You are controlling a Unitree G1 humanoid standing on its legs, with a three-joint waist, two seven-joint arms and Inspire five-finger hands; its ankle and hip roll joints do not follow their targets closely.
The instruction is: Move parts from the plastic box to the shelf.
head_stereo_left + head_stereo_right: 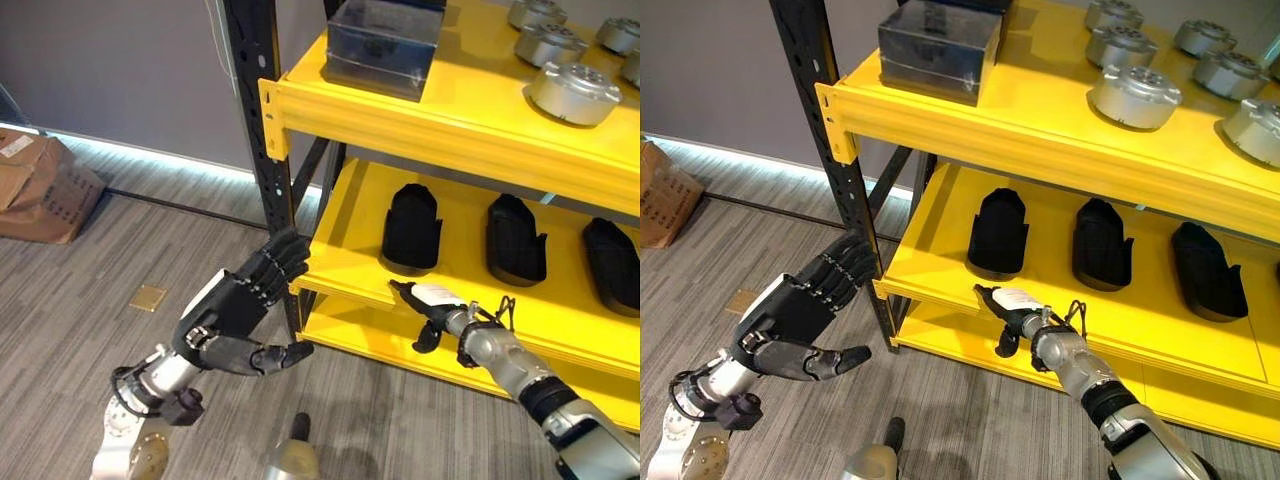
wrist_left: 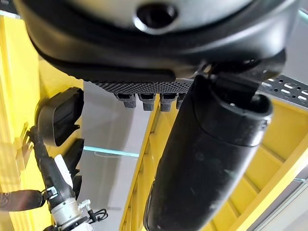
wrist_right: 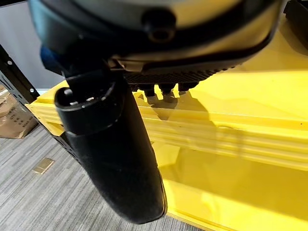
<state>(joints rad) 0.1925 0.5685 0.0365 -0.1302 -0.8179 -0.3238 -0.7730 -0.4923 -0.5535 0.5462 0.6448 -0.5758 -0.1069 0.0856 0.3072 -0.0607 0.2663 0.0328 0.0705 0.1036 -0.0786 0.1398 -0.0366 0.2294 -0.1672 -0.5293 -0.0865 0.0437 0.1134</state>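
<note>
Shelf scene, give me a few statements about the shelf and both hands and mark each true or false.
1. Silver round parts sit on the top shelf. True.
2. The black moulded parts lie on the floor. False: they stand on the middle shelf.
3. The left hand grips a part. False: it is open, holding nothing, beside the black upright.
4. The right hand reaches the middle shelf's front edge, fingers straight. True.

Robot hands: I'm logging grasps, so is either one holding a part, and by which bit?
Nothing is held. The left hand is open beside the shelf post; the right hand is open at the middle shelf edge.
</note>
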